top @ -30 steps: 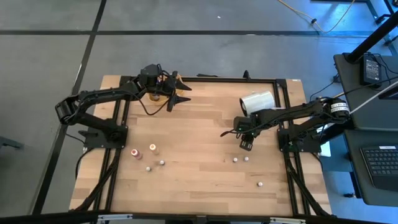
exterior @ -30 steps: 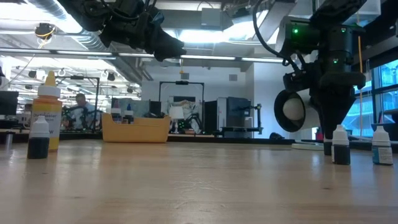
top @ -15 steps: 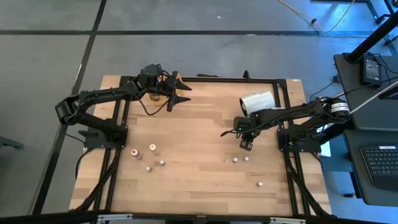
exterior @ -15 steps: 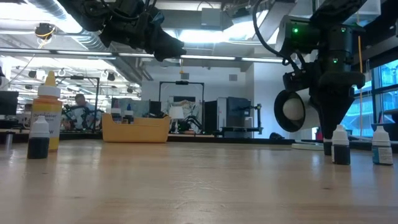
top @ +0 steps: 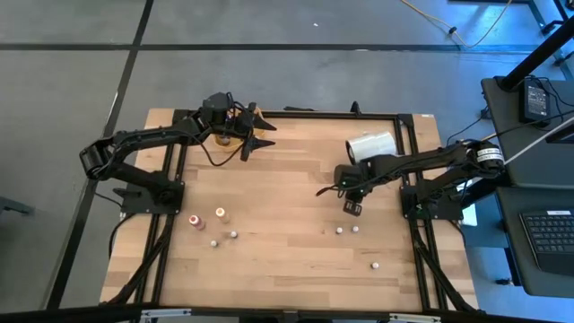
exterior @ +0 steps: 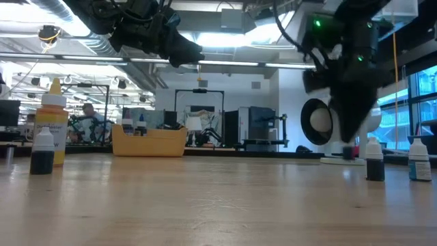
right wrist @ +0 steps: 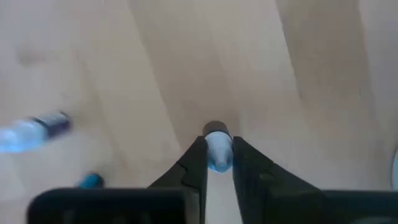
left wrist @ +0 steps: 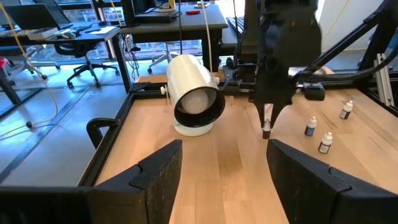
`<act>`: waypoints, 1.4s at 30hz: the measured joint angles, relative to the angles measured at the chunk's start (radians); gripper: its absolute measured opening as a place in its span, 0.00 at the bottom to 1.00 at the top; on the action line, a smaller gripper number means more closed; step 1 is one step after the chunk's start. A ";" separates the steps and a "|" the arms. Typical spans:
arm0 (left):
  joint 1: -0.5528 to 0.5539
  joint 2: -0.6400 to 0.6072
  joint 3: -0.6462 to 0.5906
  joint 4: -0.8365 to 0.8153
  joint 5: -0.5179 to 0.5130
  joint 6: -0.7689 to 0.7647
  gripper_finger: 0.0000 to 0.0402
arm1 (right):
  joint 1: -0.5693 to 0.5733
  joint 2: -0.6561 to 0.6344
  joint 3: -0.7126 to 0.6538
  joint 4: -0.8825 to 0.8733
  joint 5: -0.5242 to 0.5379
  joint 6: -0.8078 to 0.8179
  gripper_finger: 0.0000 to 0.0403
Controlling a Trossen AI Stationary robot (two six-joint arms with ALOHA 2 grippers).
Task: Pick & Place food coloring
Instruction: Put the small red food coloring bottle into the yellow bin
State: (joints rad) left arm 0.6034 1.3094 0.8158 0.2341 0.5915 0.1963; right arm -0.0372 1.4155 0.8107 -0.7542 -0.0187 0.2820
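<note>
Closest to you in the low view, a dark bottle with a pale cap is standing on the tabletop in front of a taller yellow bottle, and these are sitting well off to the side of where the work is happening. On the other side, two more small bottles are standing upright just beside the right hand, so you are working with little room there. From above, you are seeing the right hand hanging over the middle-right of the tabletop, with a pair of bottles just past it and a single bottle farther toward the front edge. The right wrist view is showing that hand clenched on a food coloring bottle, its pale cap sitting between the two dark fingers; another bottle is standing blurred to one side, and you cannot tell whether the held one is touching the wood. Right behind the hand, the large white cylinder is sitting tilted on its round base, near enough to be crowding the arm. Across the tabletop, a group of bottles is standing near the left arm's base. Farther back, the left hand is hovering with its fingers spread wide and gripping nothing, above the yellow-orange tray at the far edge. Beyond the tabletop, desks and a seated person are showing in the room.
</note>
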 joint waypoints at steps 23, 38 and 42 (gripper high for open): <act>0.000 0.000 0.001 -0.081 0.000 -0.054 0.56 | -0.267 0.326 0.758 -0.047 -0.052 -0.719 0.15; 0.001 0.000 0.001 -0.130 -0.107 -0.053 0.56 | -0.346 0.785 1.036 -0.086 -0.133 -0.917 0.15; 0.001 0.000 0.001 -0.130 -0.161 -0.053 0.57 | -0.346 0.816 1.038 -0.071 -0.133 -0.918 0.18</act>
State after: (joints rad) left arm 0.6041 1.3090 0.8165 0.1040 0.4303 0.1436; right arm -0.3828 2.2312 1.8492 -0.8257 -0.1513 -0.6362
